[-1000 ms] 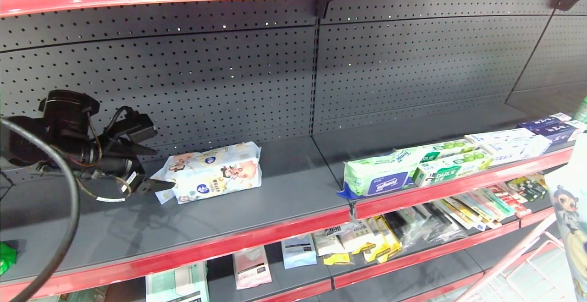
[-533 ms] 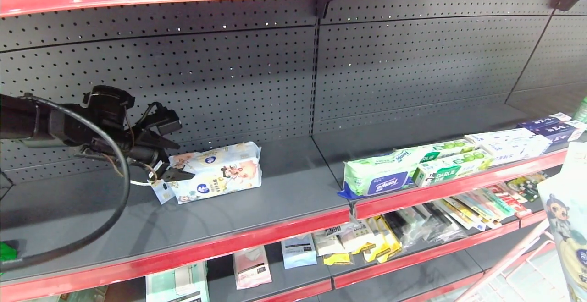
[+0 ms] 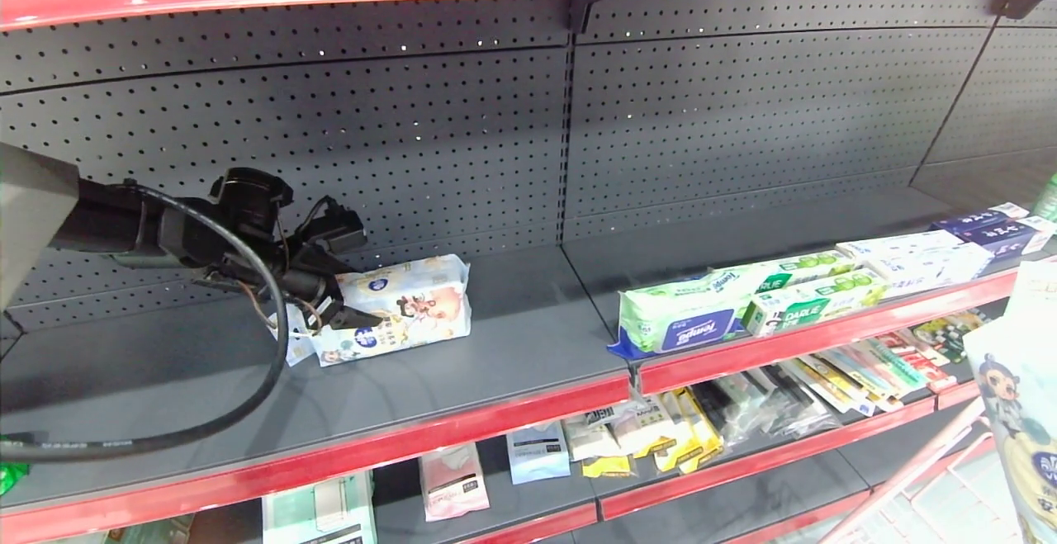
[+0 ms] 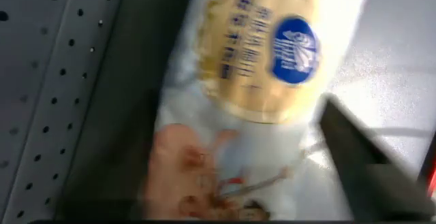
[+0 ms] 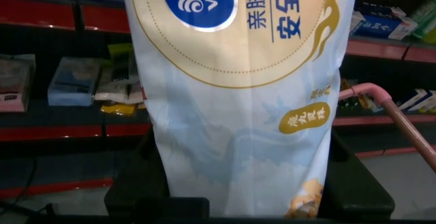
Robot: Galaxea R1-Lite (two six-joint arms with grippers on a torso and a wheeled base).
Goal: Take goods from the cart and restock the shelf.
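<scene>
A white wipes pack [image 3: 413,305] with cartoon print lies on the grey shelf [image 3: 512,354]. My left gripper [image 3: 359,296] is at the pack's left end, open, with one finger above and one in front of that end. The left wrist view looks closely at this pack [image 4: 259,67], with one dark finger [image 4: 361,163] beside it. My right gripper [image 5: 248,180] is shut on a second, similar wipes pack [image 5: 238,101], held upright. That pack [image 3: 1016,412] shows at the right edge of the head view, above the cart.
A green tissue pack [image 3: 685,317] and toothpaste boxes [image 3: 826,292] line the shelf's front on the right. The lower shelf holds small goods [image 3: 644,432]. The pink cart rim [image 3: 917,470] is at the bottom right. The left arm's cable [image 3: 248,395] droops over the shelf.
My left gripper has moved right along the shelf and now straddles the left end of the lying pack. The held pack on the right has shifted slightly further into view.
</scene>
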